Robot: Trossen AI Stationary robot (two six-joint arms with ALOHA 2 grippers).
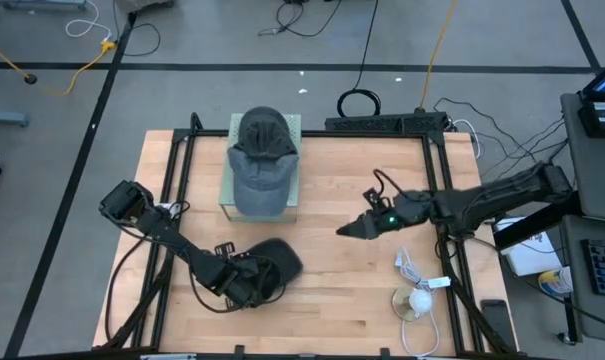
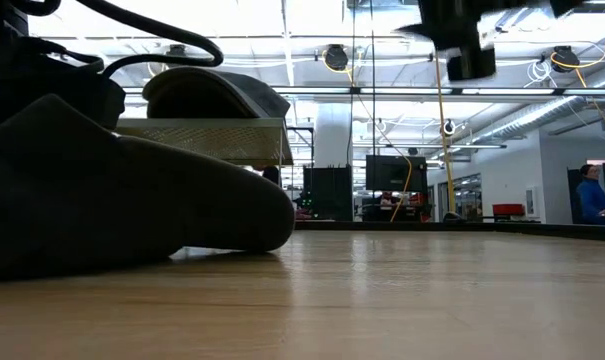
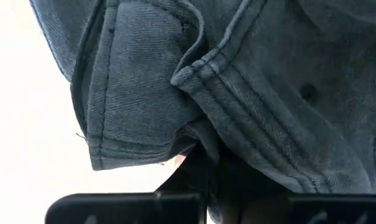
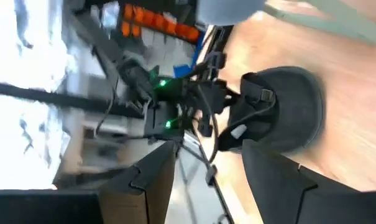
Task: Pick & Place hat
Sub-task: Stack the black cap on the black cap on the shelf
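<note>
Jaws of the left gripper (image 1: 254, 280) pinch a dark hat (image 1: 274, 262) lying on the wooden table (image 1: 332, 200) at about seven o'clock (denim fills its wrist view). Right gripper (image 1: 350, 229), jaws spread, hovers near centre at three o'clock. A grey cap (image 1: 263, 148) rests on a pale box (image 1: 226, 185) at twelve.

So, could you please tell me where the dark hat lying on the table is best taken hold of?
Probably by the rear edge near the strap, where the left claw already sits against the dark hat. The left wrist view shows a folded, stitched fabric edge right at the claw, thin enough to pinch. Coming from the left arm's side seems best, since the hat's rounded crown offers little to pinch.
</note>
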